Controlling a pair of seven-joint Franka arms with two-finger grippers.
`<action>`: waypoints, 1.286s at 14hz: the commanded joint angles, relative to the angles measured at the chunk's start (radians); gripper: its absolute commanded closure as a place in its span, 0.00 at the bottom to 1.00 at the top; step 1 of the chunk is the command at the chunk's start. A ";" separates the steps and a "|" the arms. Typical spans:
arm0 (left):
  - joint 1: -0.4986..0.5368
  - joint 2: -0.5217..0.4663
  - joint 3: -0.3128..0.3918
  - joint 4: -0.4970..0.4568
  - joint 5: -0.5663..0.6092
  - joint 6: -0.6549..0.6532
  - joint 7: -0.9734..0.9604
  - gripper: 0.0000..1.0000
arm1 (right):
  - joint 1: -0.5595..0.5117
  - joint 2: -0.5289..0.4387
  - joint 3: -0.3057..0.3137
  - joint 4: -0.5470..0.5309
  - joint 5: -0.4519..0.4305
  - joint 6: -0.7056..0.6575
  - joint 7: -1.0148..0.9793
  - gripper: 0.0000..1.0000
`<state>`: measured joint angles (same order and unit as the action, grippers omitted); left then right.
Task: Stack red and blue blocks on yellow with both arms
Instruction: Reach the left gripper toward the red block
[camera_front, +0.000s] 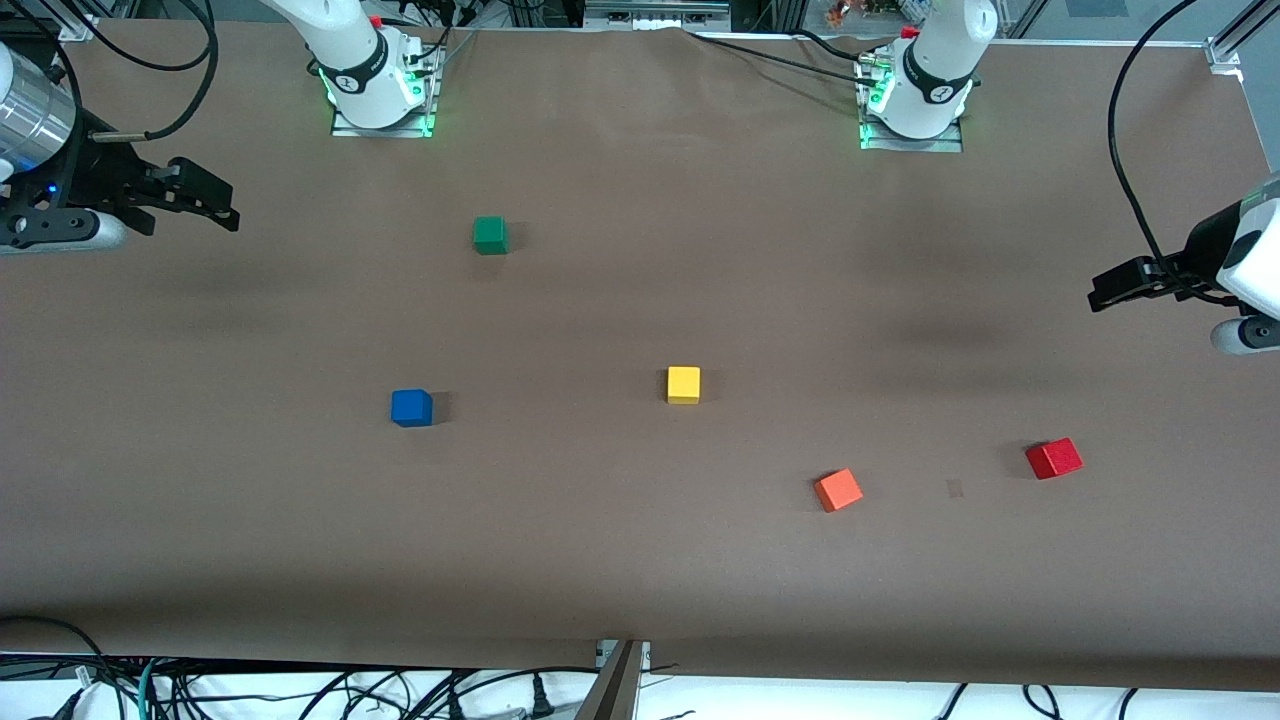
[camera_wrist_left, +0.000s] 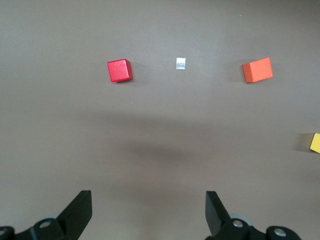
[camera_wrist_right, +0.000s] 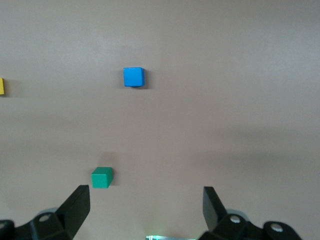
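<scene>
The yellow cube (camera_front: 683, 384) rests alone near the table's middle; only its edge shows in the left wrist view (camera_wrist_left: 315, 143) and the right wrist view (camera_wrist_right: 2, 86). The blue block (camera_front: 411, 407) (camera_wrist_right: 133, 77) lies toward the right arm's end. The red block (camera_front: 1053, 458) (camera_wrist_left: 120, 70) lies toward the left arm's end. My left gripper (camera_front: 1105, 289) (camera_wrist_left: 149, 205) hangs open and empty, high over the left arm's end of the table. My right gripper (camera_front: 218, 205) (camera_wrist_right: 146, 202) hangs open and empty over the right arm's end. Both are well apart from the blocks.
An orange cube (camera_front: 838, 489) (camera_wrist_left: 257, 69) sits between the yellow and red ones, nearer the front camera. A green cube (camera_front: 490, 234) (camera_wrist_right: 102, 177) lies closer to the arm bases (camera_front: 378, 95). A small pale patch (camera_wrist_left: 181, 63) marks the brown table cover.
</scene>
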<state>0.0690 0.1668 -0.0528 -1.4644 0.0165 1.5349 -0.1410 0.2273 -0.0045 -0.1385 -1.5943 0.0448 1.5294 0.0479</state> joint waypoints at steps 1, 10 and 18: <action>0.000 0.011 0.002 0.036 -0.020 -0.007 0.006 0.00 | -0.017 -0.022 0.020 -0.018 -0.022 0.035 -0.052 0.00; 0.034 0.152 0.007 0.073 -0.007 0.055 0.027 0.00 | -0.014 -0.022 0.020 -0.016 -0.023 0.048 -0.068 0.00; 0.129 0.450 0.008 0.055 0.037 0.362 0.006 0.00 | -0.013 -0.006 0.023 -0.015 -0.026 0.109 -0.063 0.00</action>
<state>0.1986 0.5600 -0.0400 -1.4421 0.0388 1.8731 -0.1300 0.2269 -0.0033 -0.1278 -1.5962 0.0328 1.6137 -0.0063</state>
